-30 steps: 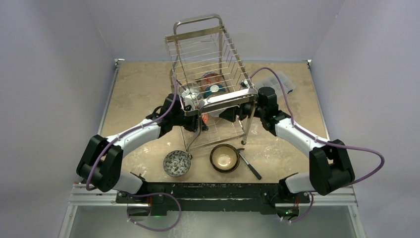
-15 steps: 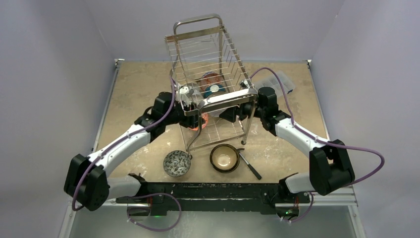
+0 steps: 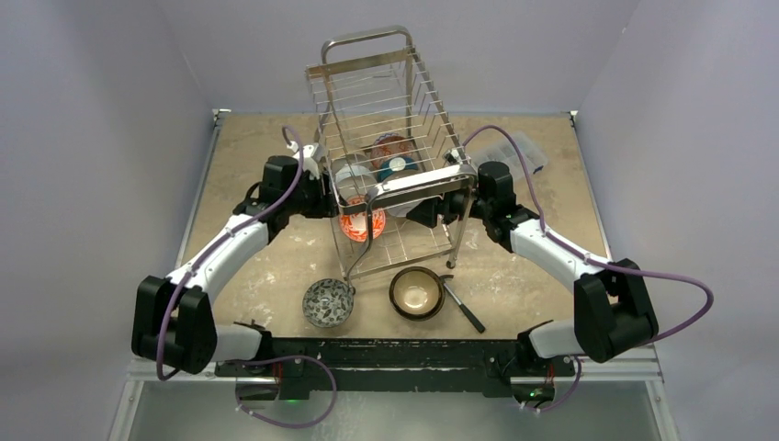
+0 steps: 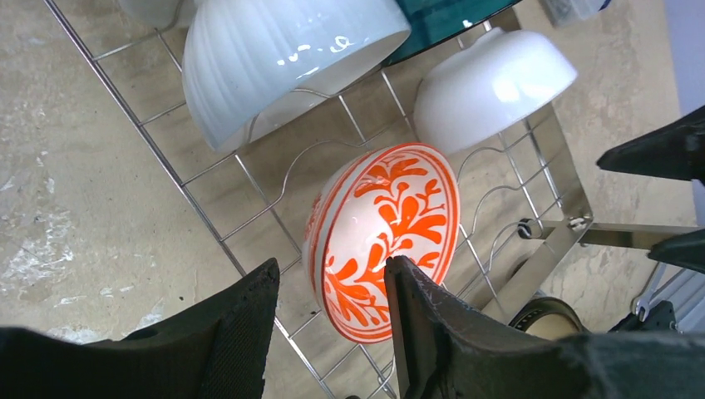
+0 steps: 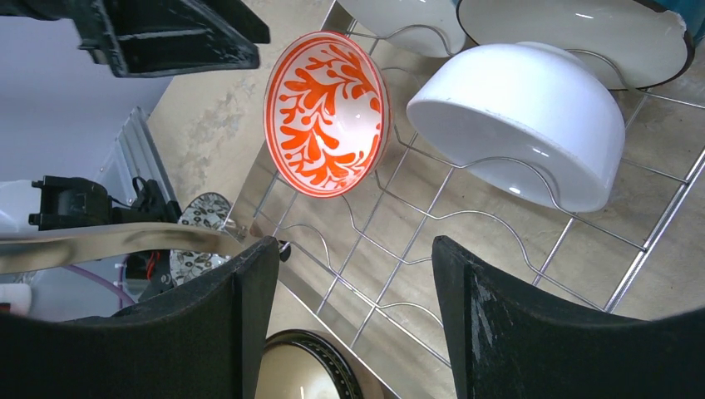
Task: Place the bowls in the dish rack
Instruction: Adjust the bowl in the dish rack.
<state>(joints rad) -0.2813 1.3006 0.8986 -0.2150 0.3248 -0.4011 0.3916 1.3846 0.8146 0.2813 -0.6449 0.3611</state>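
Seen propped on edge in the lower tier of the dish rack (image 3: 418, 186): the orange-and-white bowl (image 4: 387, 241), rim caught between the wavy wire dividers, close beside a tipped white bowl (image 5: 520, 116) but seemingly not touching it. Left claw (image 4: 332, 274) parted and empty, fingers just in front of that bowl, gripping nothing. Right claw (image 5: 353, 249) spread wide and empty too, at the rack's opposite side, aimed across the same tier. Not yet loaded: a grey patterned bowl (image 3: 328, 302) and a brown bowl (image 3: 417, 292), both upright on the worktop (image 3: 257, 156) near the rack's front legs. Main risk, as a judgement: clipping the orange rim with a finger while backing the left claw out, since only thin wires seem to brace the bowl; likely result a roll along the tier or a knock into the white neighbour. Second risk: brushing the rack's thin legs or front rail when reaching for the two bowls below, enough to shake what is loaded. Being round, no true long axis; disc held near upright, leaning a little. Patterned hollow visible from both wrist views, so mouth judged to face up and toward the near side, though exact lean hard to tell.
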